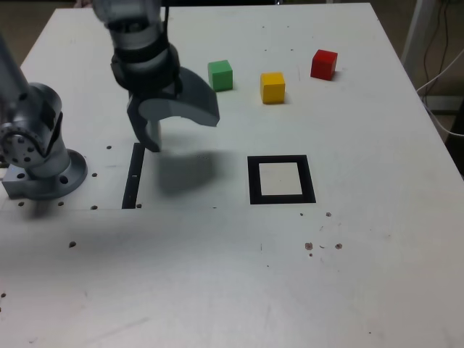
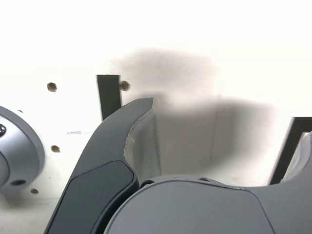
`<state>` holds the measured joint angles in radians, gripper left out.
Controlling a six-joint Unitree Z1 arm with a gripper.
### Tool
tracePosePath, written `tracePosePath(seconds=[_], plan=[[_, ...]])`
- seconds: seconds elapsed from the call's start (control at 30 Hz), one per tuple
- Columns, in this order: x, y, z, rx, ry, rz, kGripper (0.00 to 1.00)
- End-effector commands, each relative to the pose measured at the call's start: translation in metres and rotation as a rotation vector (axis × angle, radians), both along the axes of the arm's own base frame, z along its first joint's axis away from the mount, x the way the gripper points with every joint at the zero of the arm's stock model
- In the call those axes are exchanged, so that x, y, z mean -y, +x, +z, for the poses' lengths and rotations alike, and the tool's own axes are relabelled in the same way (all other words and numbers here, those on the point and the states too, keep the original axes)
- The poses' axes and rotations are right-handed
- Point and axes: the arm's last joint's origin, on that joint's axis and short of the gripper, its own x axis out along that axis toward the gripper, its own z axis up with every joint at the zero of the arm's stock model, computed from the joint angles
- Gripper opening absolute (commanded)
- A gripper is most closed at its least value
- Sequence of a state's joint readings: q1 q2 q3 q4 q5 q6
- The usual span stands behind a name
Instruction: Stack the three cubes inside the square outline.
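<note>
Three cubes sit in a row at the far side of the white table: a green cube (image 1: 220, 75), a yellow cube (image 1: 272, 87) and a red cube (image 1: 324, 64), each standing apart. The square outline (image 1: 252, 181), a black frame with a pale centre, lies nearer the middle and holds nothing. My gripper (image 1: 184, 133) hangs open and empty above the table, to the exterior view's left of the outline and nearer than the green cube. In the wrist view one dark finger (image 2: 117, 141) shows over bare table, and a corner of the square outline (image 2: 287, 146) shows at the edge. No cube appears in the wrist view.
A narrow black strip (image 1: 133, 176) lies on the table below the gripper, also seen as the black strip (image 2: 108, 95) in the wrist view. The arm's grey base (image 1: 40, 156) stands at the exterior view's left. Small screw holes dot the table (image 1: 217, 275).
</note>
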<state>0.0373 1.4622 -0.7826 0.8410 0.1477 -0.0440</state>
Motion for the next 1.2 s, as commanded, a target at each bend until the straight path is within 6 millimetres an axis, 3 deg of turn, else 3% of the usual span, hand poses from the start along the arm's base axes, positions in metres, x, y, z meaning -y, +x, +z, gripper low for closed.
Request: tracePosePath(seconds=[0.0,0.2,0.7,1.17], plan=[[-0.001,0.005,0.004,-0.011,-0.001,0.000,1.00],[-0.008,0.018,0.014,-0.035,0.002,0.001,1.00],[-0.021,0.074,0.025,-0.070,0.007,-0.072,0.99],[-0.069,0.123,0.032,-0.086,0.013,-0.100,0.99]])
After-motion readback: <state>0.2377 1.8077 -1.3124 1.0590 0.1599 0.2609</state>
